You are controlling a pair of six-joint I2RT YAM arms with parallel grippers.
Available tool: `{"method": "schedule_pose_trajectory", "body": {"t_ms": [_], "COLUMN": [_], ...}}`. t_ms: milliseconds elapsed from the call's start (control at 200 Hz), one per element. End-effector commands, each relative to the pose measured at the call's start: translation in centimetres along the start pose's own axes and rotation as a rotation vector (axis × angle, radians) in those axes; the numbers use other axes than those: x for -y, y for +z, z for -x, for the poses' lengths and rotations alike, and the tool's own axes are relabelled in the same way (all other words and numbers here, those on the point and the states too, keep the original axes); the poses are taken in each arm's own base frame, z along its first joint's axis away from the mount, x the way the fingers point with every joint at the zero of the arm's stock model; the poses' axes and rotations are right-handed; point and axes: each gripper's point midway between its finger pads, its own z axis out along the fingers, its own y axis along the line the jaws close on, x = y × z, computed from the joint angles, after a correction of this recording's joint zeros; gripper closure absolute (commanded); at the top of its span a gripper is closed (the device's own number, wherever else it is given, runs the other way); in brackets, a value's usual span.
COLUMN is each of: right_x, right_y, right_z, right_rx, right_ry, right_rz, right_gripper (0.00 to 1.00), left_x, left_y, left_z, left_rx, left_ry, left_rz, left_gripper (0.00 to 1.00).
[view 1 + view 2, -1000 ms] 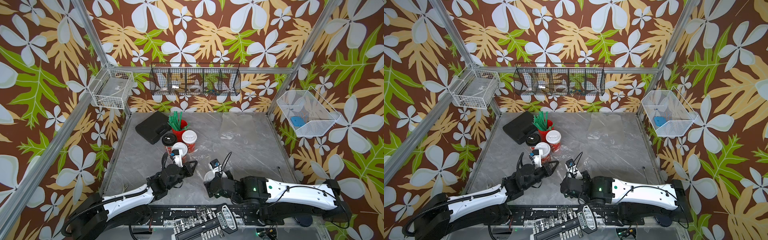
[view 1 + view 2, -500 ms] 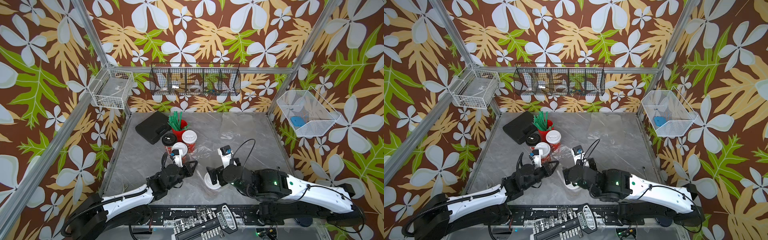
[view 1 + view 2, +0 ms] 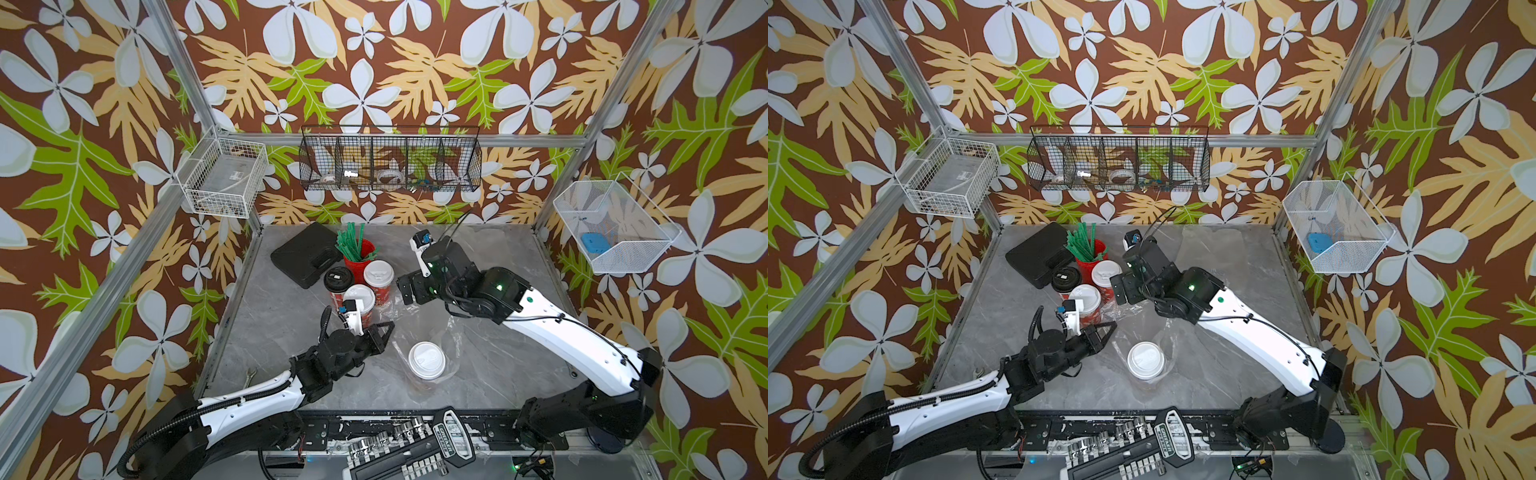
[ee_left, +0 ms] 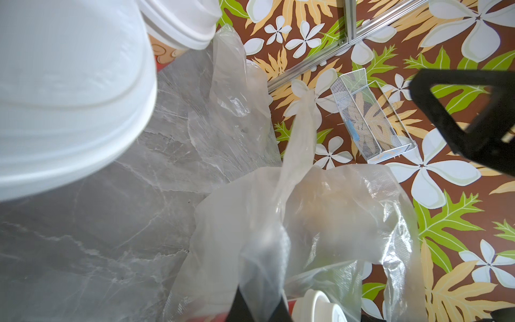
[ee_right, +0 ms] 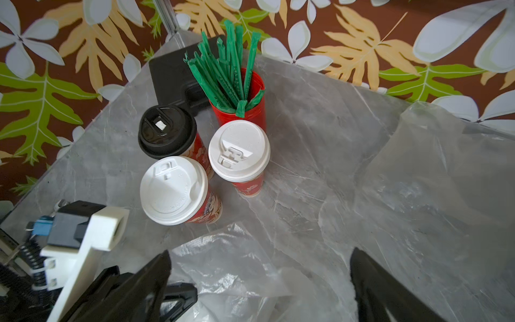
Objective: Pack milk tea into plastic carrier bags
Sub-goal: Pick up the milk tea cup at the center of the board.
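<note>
One white-lidded milk tea cup [image 3: 427, 360] [image 3: 1145, 360] stands inside a clear plastic carrier bag [image 3: 451, 338] [image 4: 320, 217] near the table's front. My left gripper [image 3: 384, 332] [image 4: 259, 306] is shut on that bag's edge, left of the cup. Three more milk tea cups stand grouped at the back left: a black-lidded one [image 3: 338, 279] [image 5: 167, 131] and two white-lidded ones [image 3: 378, 274] [image 5: 239, 149] [image 3: 359, 298] [image 5: 174, 189]. My right gripper [image 3: 405, 293] [image 5: 260, 259] hovers open just right of this group, above crinkled bag plastic [image 5: 237, 267], holding nothing.
A red cup of green straws [image 3: 358, 255] [image 5: 237, 92] and a black case [image 3: 305, 259] sit behind the cups. Another clear bag [image 3: 1212, 243] [image 5: 432, 172] lies flat at the back right. Wire baskets [image 3: 390, 160] hang on the walls. A socket set [image 3: 407, 451] lies along the front edge.
My right arm has lifted away from the bagged cup and swung back toward the cup group, jaws fully open. The left arm has held still on the bag.
</note>
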Motion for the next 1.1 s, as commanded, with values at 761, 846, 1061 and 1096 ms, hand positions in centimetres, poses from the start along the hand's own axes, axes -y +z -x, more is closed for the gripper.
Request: {"method": "schedule_pose_trajectory", "body": {"t_ms": [761, 846, 1061, 1096], "right_x": [-2.7, -2.6, -2.7, -2.6], "right_y": [13.2, 13.7, 15.1, 15.3], "right_z": [-0.4, 0.1, 0.7, 0.6], "right_rx": [-0.186, -0.175, -0.174, -0.178], "right_ry": [-0.045, -0.041, -0.046, -0.049], "right_rz": [0.054, 0.046, 0.030, 0.021], "right_gripper": [0.02, 0.02, 0.04, 0.05], "left_x": [-0.4, -0.4, -0.4, -0.4], "left_y": [-0.5, -0.5, -0.6, -0.7], "left_z": [0.4, 0.4, 0.4, 0.4], "left_rx": [0.021, 0.021, 0.022, 0.023], "left_ry": [0.021, 0.023, 0.016, 0.016], "left_rz": [0.025, 0.025, 0.023, 0.021], "left_gripper": [1.00, 1.00, 1.00, 1.00]}}
